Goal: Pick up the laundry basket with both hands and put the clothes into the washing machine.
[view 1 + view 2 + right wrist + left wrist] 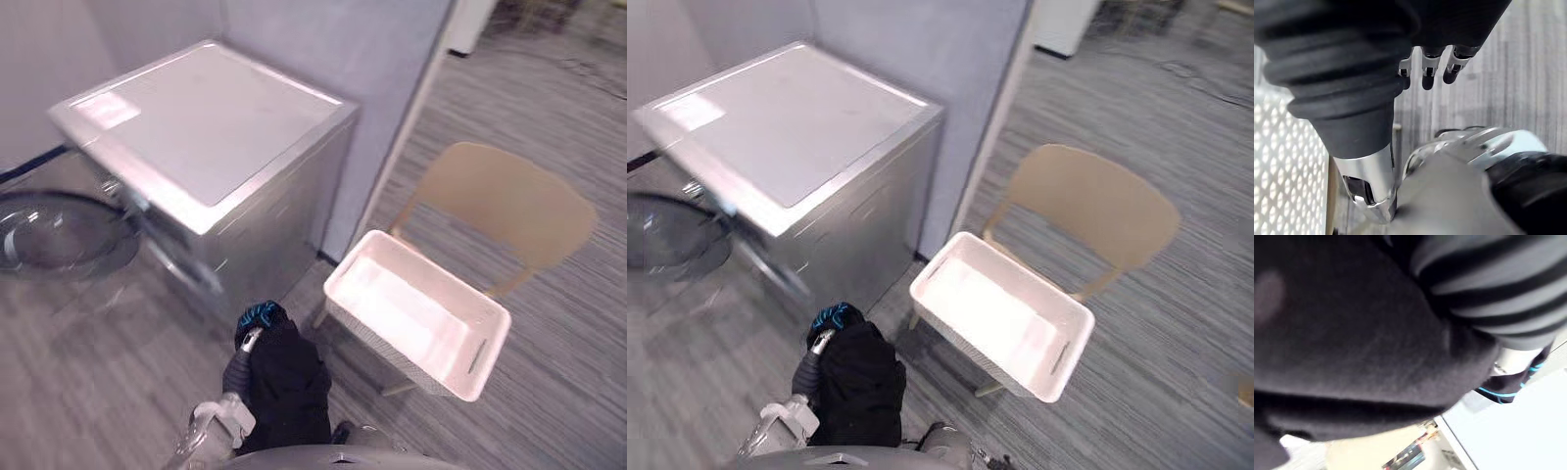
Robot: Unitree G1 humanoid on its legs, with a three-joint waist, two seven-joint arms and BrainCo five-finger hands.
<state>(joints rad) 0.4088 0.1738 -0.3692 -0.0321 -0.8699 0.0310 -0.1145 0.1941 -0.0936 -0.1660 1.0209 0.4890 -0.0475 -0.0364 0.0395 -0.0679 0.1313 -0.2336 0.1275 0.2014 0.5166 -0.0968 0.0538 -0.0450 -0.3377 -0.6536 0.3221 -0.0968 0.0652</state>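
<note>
My left hand (251,340) is raised low in front of me, shut on a black garment (286,384) with blue trim that hangs down over it and hides most of the fingers. The same dark cloth (1352,342) shows close up in the left wrist view. The white laundry basket (343,279) sits empty on a tan chair (509,201) to my right. The silver washing machine (206,127) stands ahead on the left, with its round glass door (59,230) swung open. My right hand (1425,73) hangs relaxed and holds nothing, beside the basket's perforated wall (1283,161).
A grey partition wall (323,49) runs behind the machine and ends at a white post. Striped grey carpet (549,392) spreads to the right of the chair.
</note>
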